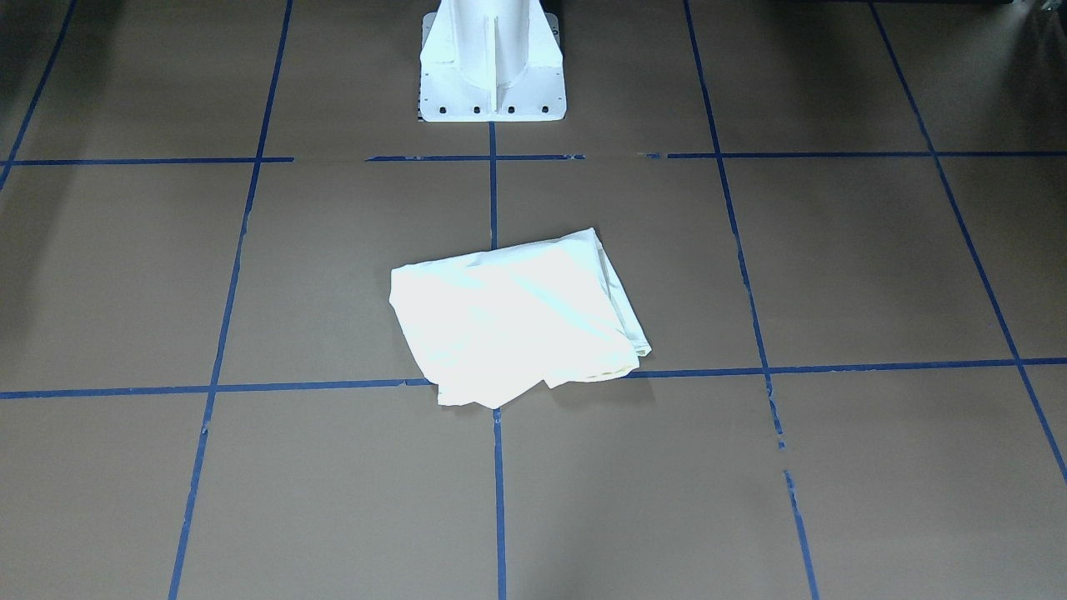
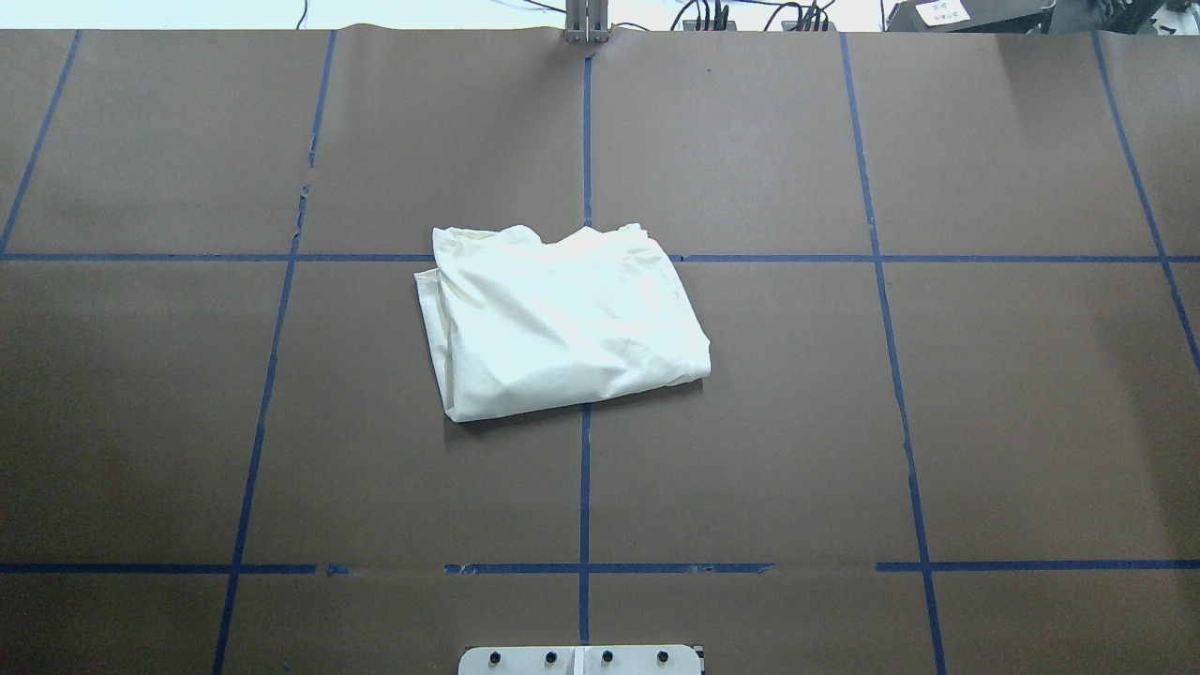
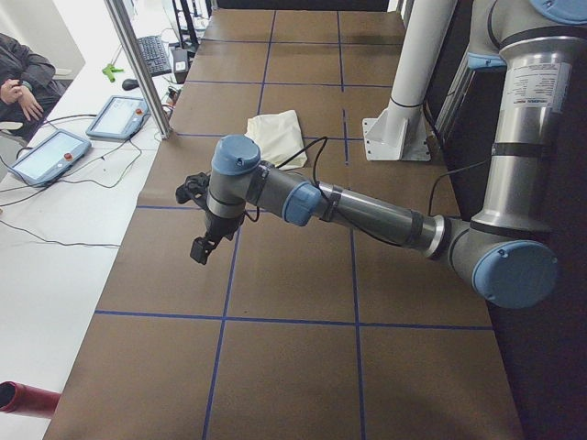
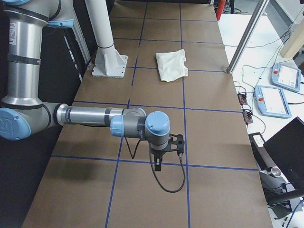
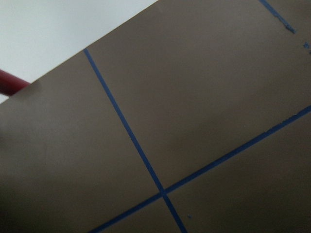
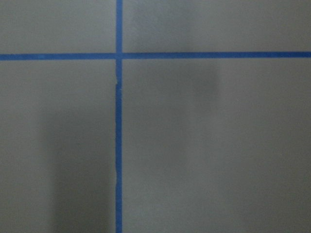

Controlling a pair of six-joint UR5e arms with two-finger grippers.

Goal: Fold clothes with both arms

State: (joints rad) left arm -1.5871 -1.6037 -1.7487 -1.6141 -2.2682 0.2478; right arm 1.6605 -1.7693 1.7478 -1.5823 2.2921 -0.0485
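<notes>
Nothing can be read. A white label point(image 2: 941, 11) on a dark box point(image 2: 994, 15) and a printed sticker point(image 3: 537, 85) on the left arm point(image 3: 367, 213) are too small to make out.

L arm point(image 3: 367, 213) stretches out nearly level from its elbow, wrist bent so L gripper point(image 3: 199, 249) points down at a slight tilt. R arm point(image 4: 90, 115) sits much the same: forearm level, R gripper point(image 4: 158, 165) hanging down. Jaws too small to judge on either.
</notes>
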